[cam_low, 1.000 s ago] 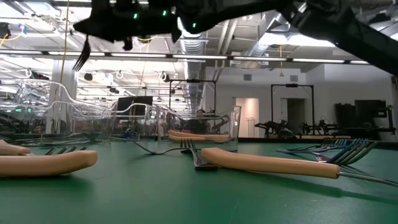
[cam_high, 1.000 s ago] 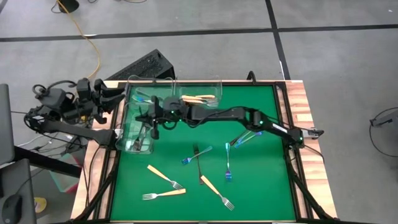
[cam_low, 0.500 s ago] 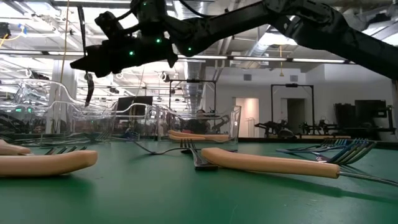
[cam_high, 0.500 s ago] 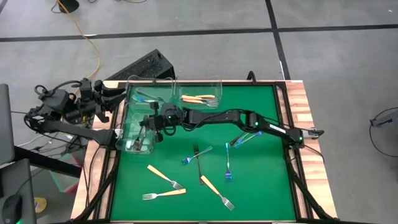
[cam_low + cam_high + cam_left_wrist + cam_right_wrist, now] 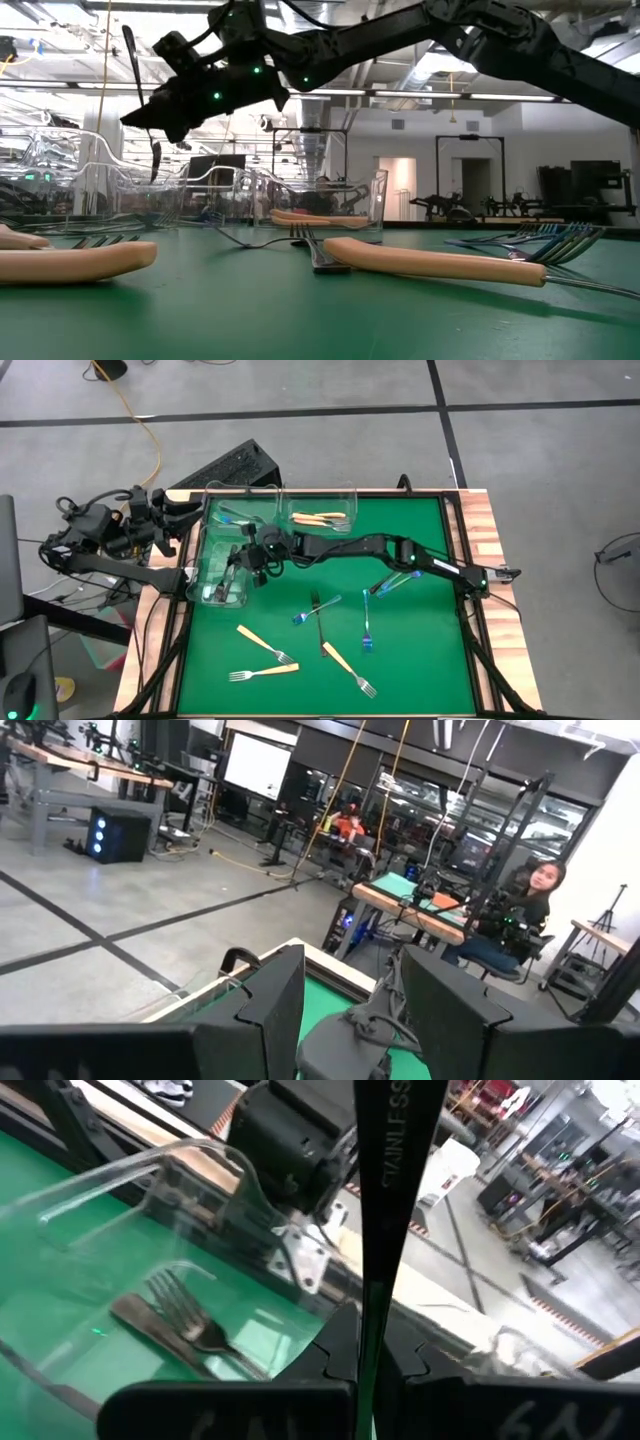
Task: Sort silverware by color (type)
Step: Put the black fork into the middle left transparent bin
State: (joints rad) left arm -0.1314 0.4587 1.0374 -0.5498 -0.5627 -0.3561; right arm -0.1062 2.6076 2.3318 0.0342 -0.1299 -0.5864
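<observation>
Right now the right end effector (image 5: pixel 243 557) is clamped on a dark fork (image 5: pixel 378 1220), holding it upright over the clear bin (image 5: pixel 203 563) at the tabletop's (image 5: pixel 420 660) left edge. Another dark fork (image 5: pixel 180 1323) lies inside. The left end effector (image 5: pixel 350 1010), fingers apart, waits off the left edge.

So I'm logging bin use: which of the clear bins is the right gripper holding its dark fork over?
The front-left bin, holding dark forks. The right gripper hangs its dark fork above it; the other two bins sit behind.
</observation>
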